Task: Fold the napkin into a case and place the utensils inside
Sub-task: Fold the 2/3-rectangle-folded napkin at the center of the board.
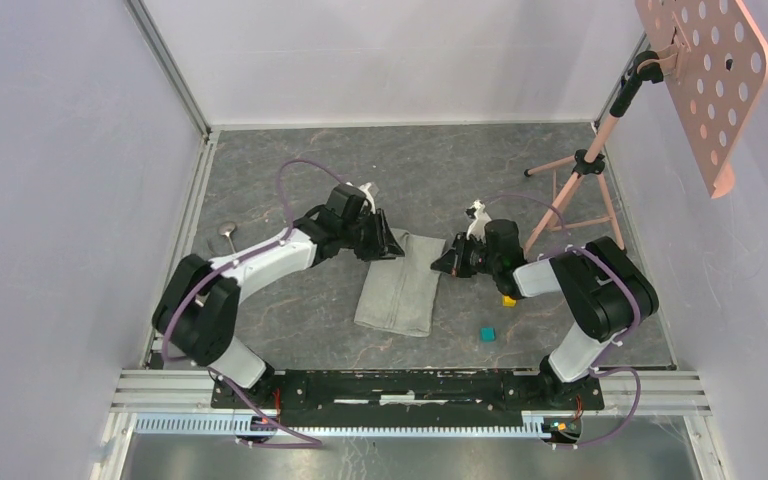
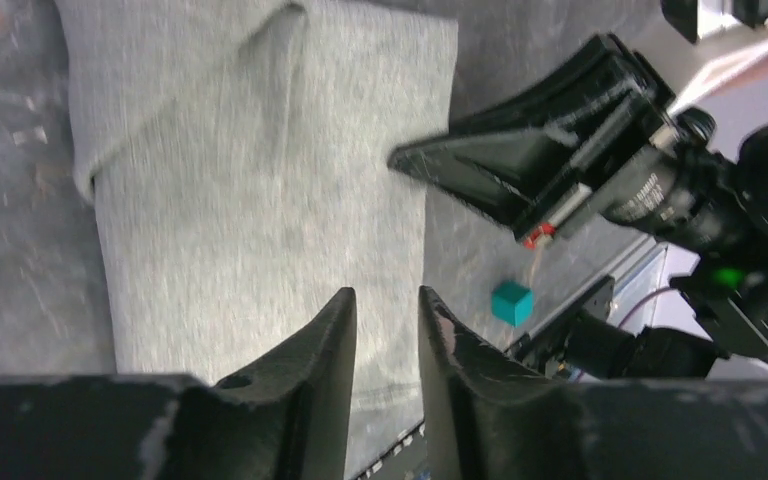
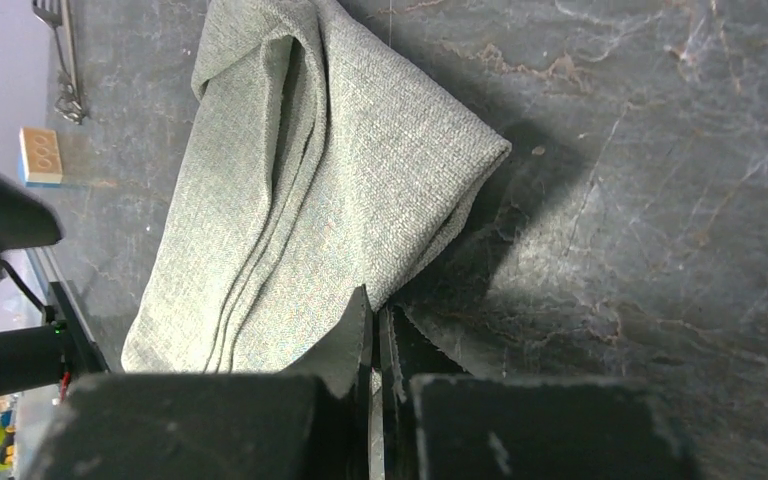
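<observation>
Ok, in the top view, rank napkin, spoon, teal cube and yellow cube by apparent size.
1. napkin, by far the largest
2. spoon, thin but longer than a cube
3. teal cube
The yellow cube is partly hidden by the right arm, so it is unranked against the teal one.

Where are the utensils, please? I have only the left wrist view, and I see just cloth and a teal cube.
Observer: The top view shows the spoon on the table, far out on the left arm's side, apart from the napkin.
Operator: And the fork?
Observer: Only the right wrist view catches the fork, top-left, beyond the napkin.
Operator: Is the right gripper touching the cloth?
Observer: The right gripper is shut right at the napkin's edge; whether it pinches cloth, I cannot tell.
</observation>
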`<action>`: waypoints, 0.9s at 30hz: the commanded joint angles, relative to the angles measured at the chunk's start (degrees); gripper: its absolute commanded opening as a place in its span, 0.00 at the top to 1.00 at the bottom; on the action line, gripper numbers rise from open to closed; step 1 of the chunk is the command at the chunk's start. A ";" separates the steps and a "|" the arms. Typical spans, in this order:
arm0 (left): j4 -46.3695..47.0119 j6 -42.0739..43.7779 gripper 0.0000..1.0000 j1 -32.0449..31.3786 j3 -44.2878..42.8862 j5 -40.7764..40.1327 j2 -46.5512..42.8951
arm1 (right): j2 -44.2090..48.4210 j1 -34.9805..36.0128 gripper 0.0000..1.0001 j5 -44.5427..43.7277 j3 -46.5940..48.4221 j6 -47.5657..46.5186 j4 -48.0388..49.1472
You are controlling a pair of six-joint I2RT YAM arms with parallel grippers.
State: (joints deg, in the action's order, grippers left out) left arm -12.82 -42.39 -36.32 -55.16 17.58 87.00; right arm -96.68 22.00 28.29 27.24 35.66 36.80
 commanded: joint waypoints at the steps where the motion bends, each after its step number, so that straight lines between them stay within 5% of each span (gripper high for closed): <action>1: 9.85 -4.34 0.69 1.90 -3.92 5.28 7.70 | 0.62 -0.09 0.99 -0.30 4.74 -4.53 -7.12; 8: 10.23 -3.50 0.85 3.49 -8.99 2.45 18.67 | 1.19 0.23 0.99 -3.39 8.70 -6.35 -13.05; 27: 15.82 -4.52 0.92 3.55 -2.35 -4.58 21.94 | 3.60 12.38 0.99 -17.75 21.18 -1.97 -25.10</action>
State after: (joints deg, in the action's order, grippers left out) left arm 1.04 -44.99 -33.08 -59.57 16.05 108.95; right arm -94.32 31.27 14.96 44.69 30.61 11.20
